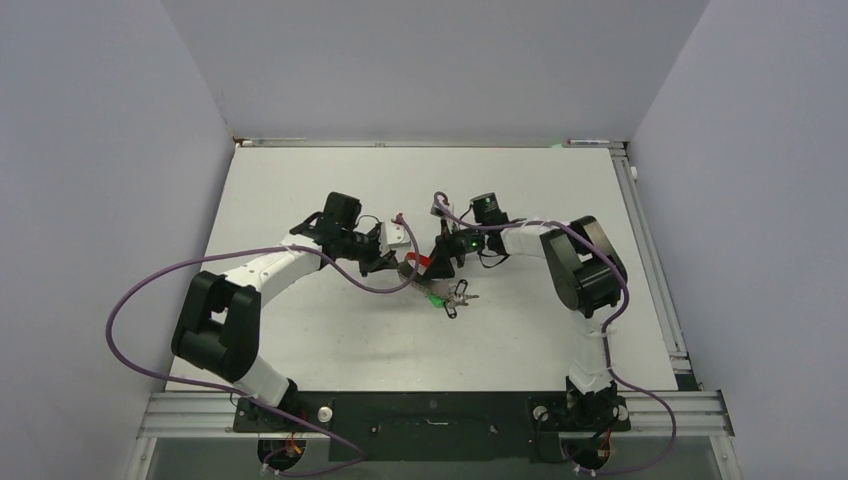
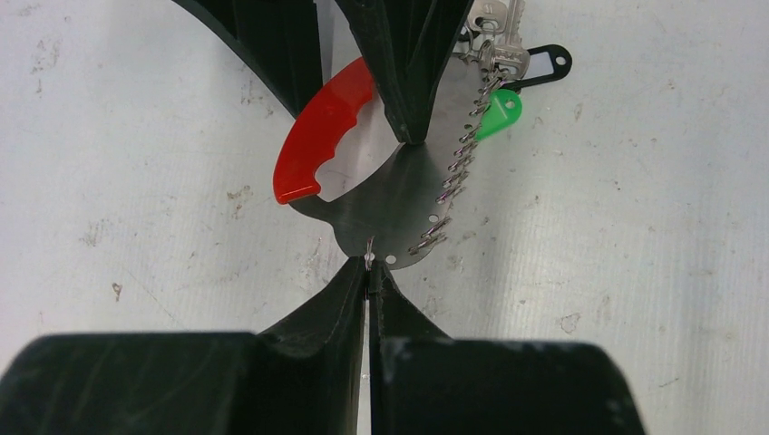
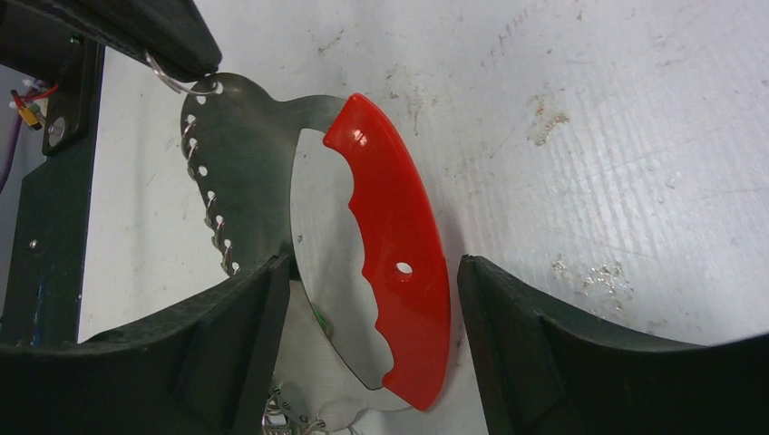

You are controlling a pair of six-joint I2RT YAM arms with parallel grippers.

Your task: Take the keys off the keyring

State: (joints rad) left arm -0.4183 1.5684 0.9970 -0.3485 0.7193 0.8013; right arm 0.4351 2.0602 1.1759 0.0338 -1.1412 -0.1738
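I have one keyring (image 2: pixel 399 199) on screen. It is a flat silvery metal plate, rounded at one end, with a glossy red band (image 3: pixel 399 227) curved like a crescent along one side. The inner edge of the band is scalloped, and one round hole (image 3: pixel 403 268) goes through it. A cut-out separates the band from the plate. A row of small holes (image 3: pixel 210 196) runs along the plate's far edge, most of them threaded with little wire loops. They are too crowded for me to count.

The keyring sits near the middle of the white table (image 2: pixel 635 227), between my two grippers. The keys (image 2: pixel 494 41) bunch at one end of it, resting on the table. I count one green head (image 2: pixel 499 113) and two black heads (image 2: pixel 544 65). The plain silvery keys overlap, so I can't give their number.

The left gripper (image 2: pixel 369 275) has its fingers pressed together, pinching a single wire loop (image 2: pixel 369 250) at the rounded end of the plate.

The right gripper (image 3: pixel 372 263) has its fingers spread wide astride the keyring. One fingertip (image 3: pixel 263 290) overlaps the metal plate, and the other sits just beside the outer edge of the red band. They are not squeezing the keyring.
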